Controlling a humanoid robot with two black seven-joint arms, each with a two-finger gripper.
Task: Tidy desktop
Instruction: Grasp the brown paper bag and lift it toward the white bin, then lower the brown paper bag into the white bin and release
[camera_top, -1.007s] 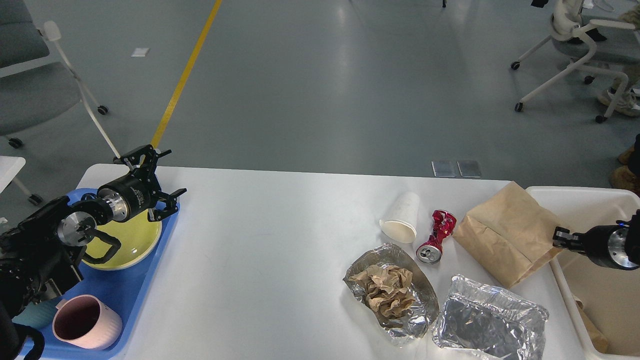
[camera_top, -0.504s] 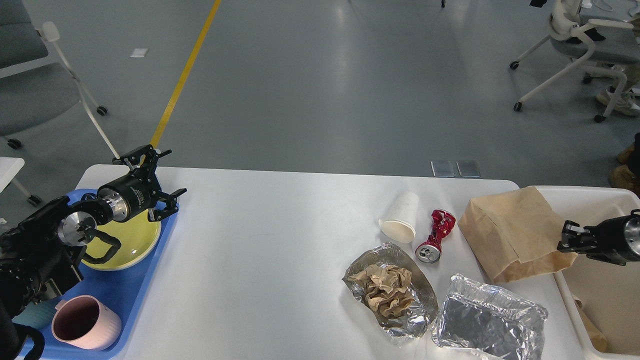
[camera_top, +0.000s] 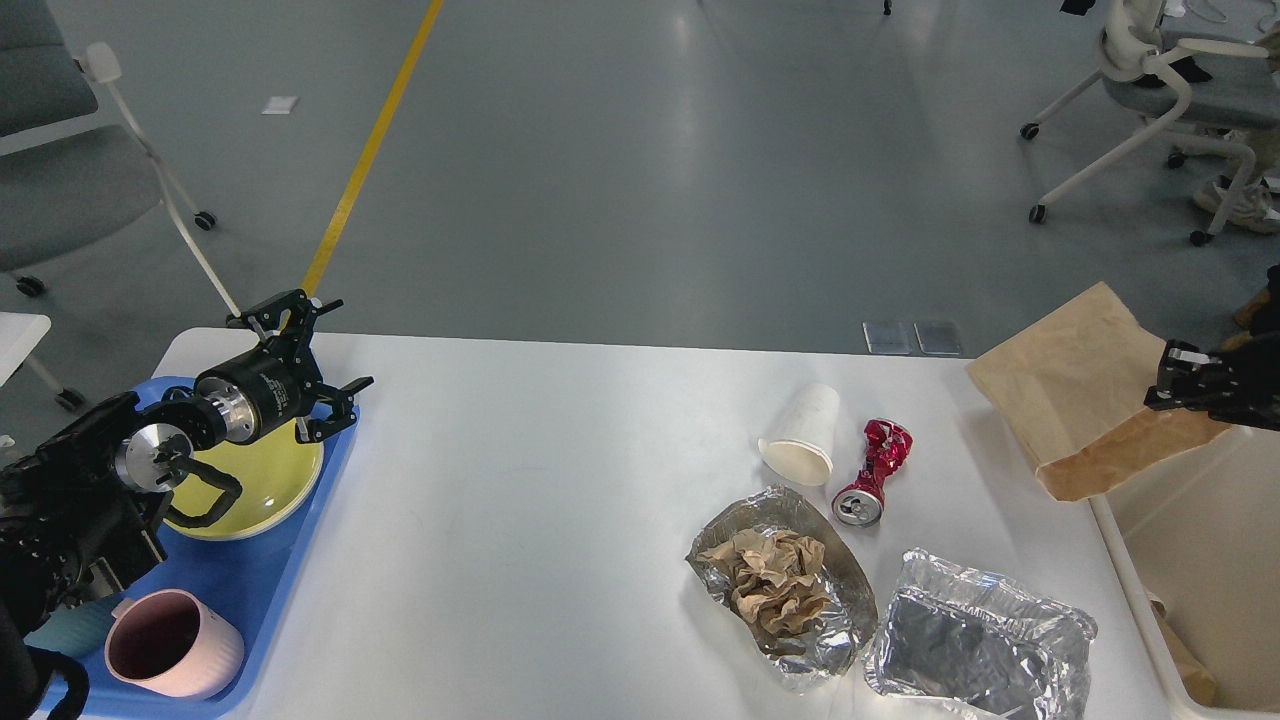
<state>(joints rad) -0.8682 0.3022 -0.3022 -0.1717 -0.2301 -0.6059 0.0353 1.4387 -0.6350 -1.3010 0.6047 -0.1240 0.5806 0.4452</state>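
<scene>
- desktop (camera_top: 560, 480): white top with rounded corners, spans most of the lower view, grey floor behind it.
- cream bin (camera_top: 1190, 540) sits against the desktop's right edge, partly cut off by the view edge; a scrap of brown paper lies low inside it.
- blue tray (camera_top: 250, 590) at the desktop's left end, running off the near edge of view.
- brown paper bag (camera_top: 1080, 395): lifted clear of the desktop, tilted, hanging over the right rim of the desktop and the bin's near wall.
- right gripper (camera_top: 1170, 378): pinching the bag's right edge, fingers pressed onto the paper.
- left gripper (camera_top: 300, 350): claw spread wide, holding nothing, hovering over the tray's far corner.
- yellow plate (camera_top: 270, 480) lies in the tray under the left arm, partly hidden by it.
- foil tray (camera_top: 975, 655), empty, crumpled, near the desktop's front right.
- foil sheet (camera_top: 790, 590) just left of it, with a crumpled brown paper wad (camera_top: 775, 580) on top.
- pink mug (camera_top: 170, 645) upright at the tray's near end, handle at its upper left.
- white paper cup (camera_top: 805, 435) on its side, mouth toward the camera.
- crushed red can (camera_top: 872, 472) just right of the cup, close beside it, opening facing the camera.
</scene>
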